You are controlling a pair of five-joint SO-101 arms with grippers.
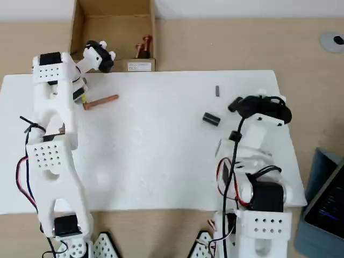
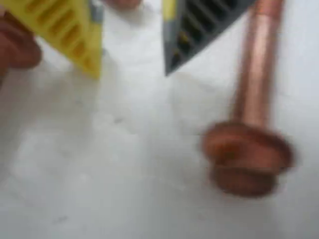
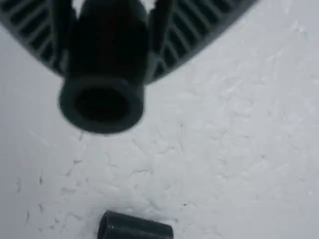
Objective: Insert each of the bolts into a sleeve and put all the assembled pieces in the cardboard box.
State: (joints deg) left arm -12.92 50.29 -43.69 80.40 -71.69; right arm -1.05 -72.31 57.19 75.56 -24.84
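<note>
Underneath, white sheet (image 1: 150,161): it covered most of the tan table (image 1: 226,43), and its far edge ran just short of the cardboard box.
Cardboard box (image 1: 78,32): it stood open on the table against the sheet's far edge, left of the middle. Copper pieces (image 1: 143,47) lay in its near right corner, too small to tell whether they were sleeved.
Left gripper (image 1: 81,98) (image 2: 132,69): it hung low over the sheet near the far left corner, with its yellow and dark fingers parted and nothing between them.
Bolt (image 1: 102,101) (image 2: 251,84): the copper bolt lay flat on the sheet near the far left corner, just beside the dark finger and outside the gap. Whether it touched that finger could not be told.
Right gripper (image 1: 235,105) (image 3: 107,50): it sat over the right part of the sheet, toward the far edge, clamped on a black sleeve.
Sleeve (image 3: 102,99): it was gripped across its body, with its open end sticking out past the fingertips.
Second sleeve (image 1: 211,119) (image 3: 134,228): it lay on its side on the sheet, near the right gripper but apart from it, on the side toward the middle.
Small dark piece (image 1: 217,91): it lay closer to the far edge, apart from the second sleeve.
Open room: a broad stretch of white sheet lay between the two arms, from the middle to the near edge. The left arm ran along the left edge.
Table margin: a grey disc (image 1: 333,40) sat by the table's far right corner, and a dark device (image 1: 322,209) sat just off the sheet's right edge.
</note>
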